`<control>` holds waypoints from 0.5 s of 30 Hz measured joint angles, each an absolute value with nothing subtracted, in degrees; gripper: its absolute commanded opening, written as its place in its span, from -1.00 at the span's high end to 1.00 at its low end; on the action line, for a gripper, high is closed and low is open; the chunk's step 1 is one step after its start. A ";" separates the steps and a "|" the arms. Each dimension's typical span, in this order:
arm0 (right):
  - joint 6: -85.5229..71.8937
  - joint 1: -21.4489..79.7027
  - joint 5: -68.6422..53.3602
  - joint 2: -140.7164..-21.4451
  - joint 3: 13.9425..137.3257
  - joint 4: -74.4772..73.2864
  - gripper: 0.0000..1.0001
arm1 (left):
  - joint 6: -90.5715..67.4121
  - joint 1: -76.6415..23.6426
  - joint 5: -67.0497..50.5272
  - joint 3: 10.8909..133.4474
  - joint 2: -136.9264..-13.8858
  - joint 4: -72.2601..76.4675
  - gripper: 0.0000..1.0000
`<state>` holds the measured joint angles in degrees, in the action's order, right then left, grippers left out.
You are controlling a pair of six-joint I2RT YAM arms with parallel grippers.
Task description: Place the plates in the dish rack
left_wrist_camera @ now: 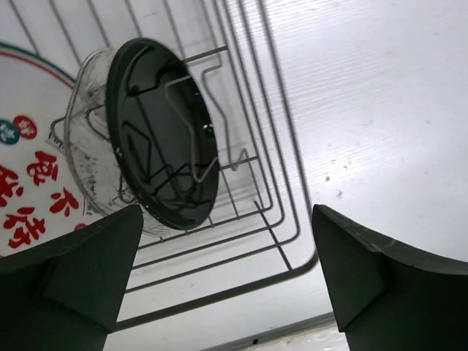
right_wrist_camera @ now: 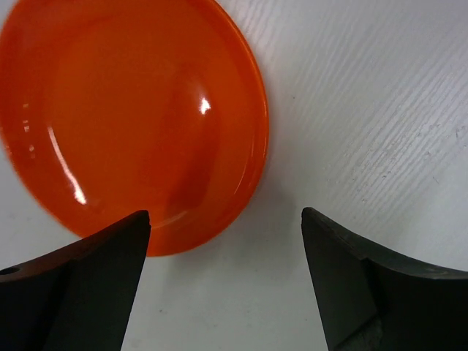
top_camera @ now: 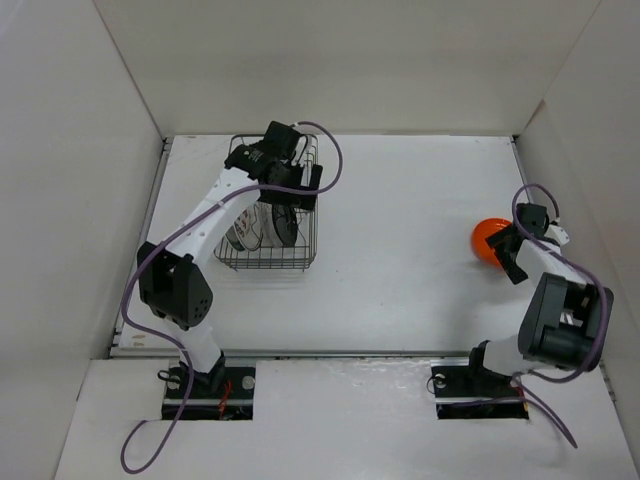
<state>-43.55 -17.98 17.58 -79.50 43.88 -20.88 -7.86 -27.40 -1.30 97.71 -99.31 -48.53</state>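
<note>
The dish rack point(top_camera: 305, 250) stands at the back left; its wires point(left_wrist_camera: 281, 212) fill the left wrist view. In it stand on edge the glossy black plate point(left_wrist_camera: 164, 131), the clear plate point(left_wrist_camera: 84, 164) behind it and the white plate with red marks point(left_wrist_camera: 29, 175). I cannot make out the blue-rimmed plate. My left gripper point(top_camera: 300, 192) hangs open and empty over the rack's right end point(left_wrist_camera: 227, 270). The orange plate point(top_camera: 489, 240) lies flat on the table at the right point(right_wrist_camera: 131, 117). My right gripper point(top_camera: 509, 256) is open just above its near edge point(right_wrist_camera: 225, 248), holding nothing.
White walls enclose the table point(top_camera: 400, 220) on three sides. The right wall is close behind the orange plate. The right arm's purple cable point(top_camera: 530, 195) loops above the plate.
</note>
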 measured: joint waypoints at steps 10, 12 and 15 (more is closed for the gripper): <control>-42.24 -20.69 16.91 -87.11 48.62 -19.97 -0.43 | -4.16 -29.36 -7.53 101.73 -99.35 -49.15 -1.00; -41.87 -20.69 16.91 -88.23 50.11 -20.03 -0.36 | -3.92 -29.36 -8.12 102.19 -99.35 -49.19 -1.00; -41.65 -20.69 16.91 -90.24 51.09 -20.32 -0.25 | -3.31 -29.34 -9.08 103.33 -99.35 -49.56 -1.00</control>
